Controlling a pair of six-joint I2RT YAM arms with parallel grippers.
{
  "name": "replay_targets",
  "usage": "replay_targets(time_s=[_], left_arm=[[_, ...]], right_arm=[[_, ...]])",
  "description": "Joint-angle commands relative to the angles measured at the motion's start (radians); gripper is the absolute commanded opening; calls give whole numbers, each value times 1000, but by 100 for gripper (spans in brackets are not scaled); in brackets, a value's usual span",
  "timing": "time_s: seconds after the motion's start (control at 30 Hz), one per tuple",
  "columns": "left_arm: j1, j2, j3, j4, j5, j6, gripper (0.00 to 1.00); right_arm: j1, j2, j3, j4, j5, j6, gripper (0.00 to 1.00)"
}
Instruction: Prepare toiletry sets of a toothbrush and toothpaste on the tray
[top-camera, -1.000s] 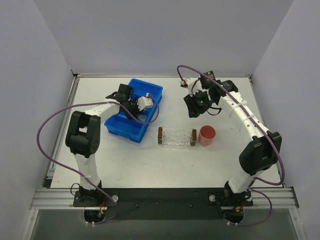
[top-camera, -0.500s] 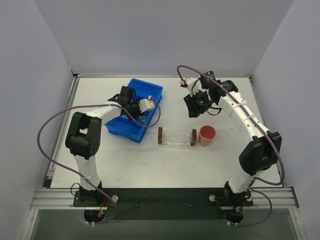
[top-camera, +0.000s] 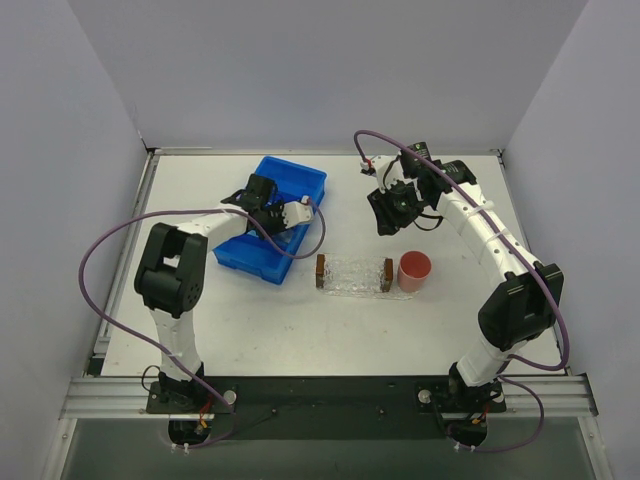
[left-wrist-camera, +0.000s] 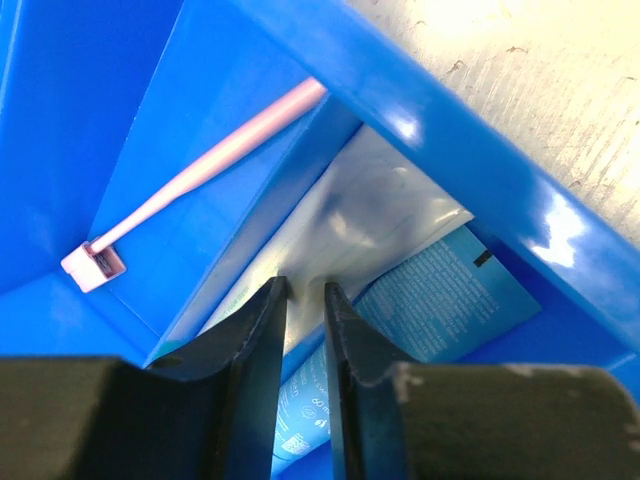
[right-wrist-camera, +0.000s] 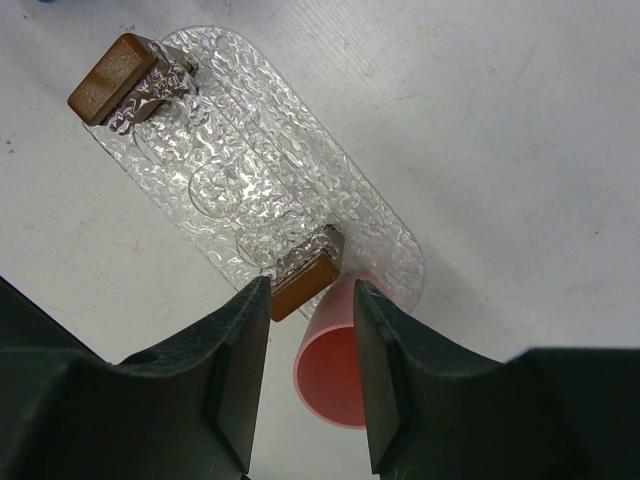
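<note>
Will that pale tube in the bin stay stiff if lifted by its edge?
The pale tube looks flat and soft, so it likely droops. Its glossy skin may slip. It overlaps the blue tube, which might drag.

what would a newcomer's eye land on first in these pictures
The bright blue bin left of centre draws the eye: the left gripper reaches into it, jaws close together at the end of a pale toothpaste tube, with a pink toothbrush lying beyond a divider. Next comes the glittery clear tray mid-table, a brown block at each end, with a pink cup beside its right end and the right gripper hovering open above them.
</note>
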Motion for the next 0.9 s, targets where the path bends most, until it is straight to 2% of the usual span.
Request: replay_targets(time_s=[0.0,0.17,0.37,0.87], left_arm=[[-9,88,-17,-48,12,13,26],[-10,96,3,-83,22,13,19],[-9,79,8,-114,25,6,0],[16,1,92,-188,50,-88,0]], right_arm=[[-2,0,-6,-17,-5,-7,35],[-1,0,-2,-19,-6,-7,35],[-1,2,-2,-19,-9,-5,35],[-1,6,1,-19,-20,-5,35]])
